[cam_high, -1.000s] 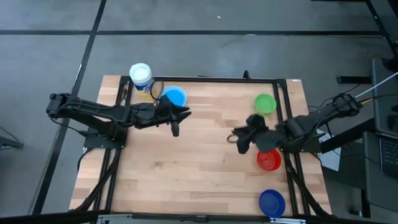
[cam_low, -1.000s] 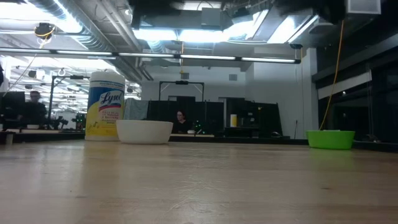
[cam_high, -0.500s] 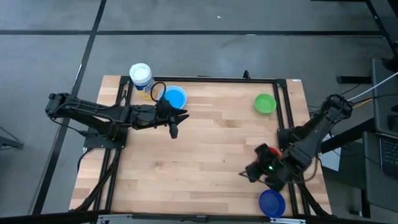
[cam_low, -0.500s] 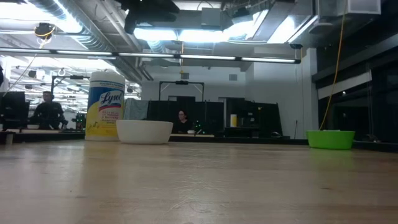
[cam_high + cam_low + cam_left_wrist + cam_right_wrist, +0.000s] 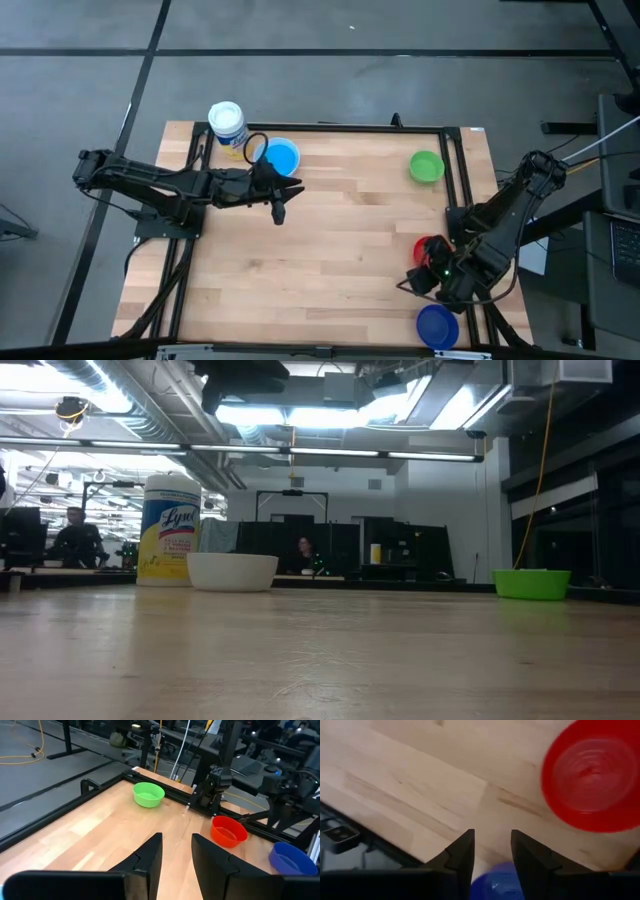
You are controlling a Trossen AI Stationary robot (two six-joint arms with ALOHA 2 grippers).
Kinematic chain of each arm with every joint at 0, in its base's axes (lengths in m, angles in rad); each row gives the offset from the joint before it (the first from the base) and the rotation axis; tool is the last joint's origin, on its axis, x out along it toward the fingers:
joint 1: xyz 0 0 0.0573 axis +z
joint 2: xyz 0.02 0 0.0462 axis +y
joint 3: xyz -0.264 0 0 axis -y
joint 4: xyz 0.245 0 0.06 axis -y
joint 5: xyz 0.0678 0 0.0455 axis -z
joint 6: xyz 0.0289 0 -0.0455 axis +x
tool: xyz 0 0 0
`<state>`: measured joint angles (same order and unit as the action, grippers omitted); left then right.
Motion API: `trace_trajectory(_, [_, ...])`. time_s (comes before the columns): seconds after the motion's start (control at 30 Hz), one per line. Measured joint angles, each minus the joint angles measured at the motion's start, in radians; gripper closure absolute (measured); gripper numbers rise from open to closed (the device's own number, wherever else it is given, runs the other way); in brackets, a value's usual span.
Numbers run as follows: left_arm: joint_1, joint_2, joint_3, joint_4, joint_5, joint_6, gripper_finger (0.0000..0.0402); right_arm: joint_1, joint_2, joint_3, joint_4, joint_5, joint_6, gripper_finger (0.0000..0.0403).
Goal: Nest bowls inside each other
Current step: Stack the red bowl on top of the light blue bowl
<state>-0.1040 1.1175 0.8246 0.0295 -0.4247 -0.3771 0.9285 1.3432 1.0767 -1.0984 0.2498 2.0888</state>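
Four bowls show from above. A light blue bowl (image 5: 282, 155) stands at the far left; the low view shows a white bowl (image 5: 232, 571) there. A green bowl (image 5: 427, 166) stands at the far right, a red bowl (image 5: 428, 246) at the right edge and a dark blue bowl (image 5: 437, 325) at the near right corner. My right gripper (image 5: 492, 837) points steeply down, open and empty. It hovers between the red bowl (image 5: 592, 780) and the dark blue bowl (image 5: 499, 879). My left gripper (image 5: 176, 840) hangs open and empty just near-side of the light blue bowl.
A white-lidded wipes jar with a yellow label (image 5: 227, 124) stands at the far left corner, beside the light blue bowl. A black frame rail (image 5: 462, 210) runs along the table's right side, close to the red bowl. The wide middle of the wooden table (image 5: 330, 250) is bare.
My right gripper has swung from the middle right of the table toward the near edge and sunk. It has tipped from a slant to steeply downward and rolled. It now hangs between the red and dark blue bowls. No bowl has moved.
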Motion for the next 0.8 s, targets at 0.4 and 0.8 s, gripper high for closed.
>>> trace_trajectory(0.4, [0.002, 0.0, 0.0, -0.018, 0.005, 0.008, 0.0301, -0.023, 0.019, -0.134, 0.166, 0.026, 0.043, 0.0266])
trace_trajectory(0.8, [0.002, 0.0, 0.0, -0.032, 0.026, 0.002, 0.0301, -0.042, 0.019, -0.212, 0.201, 0.022, 0.044, 0.0261])
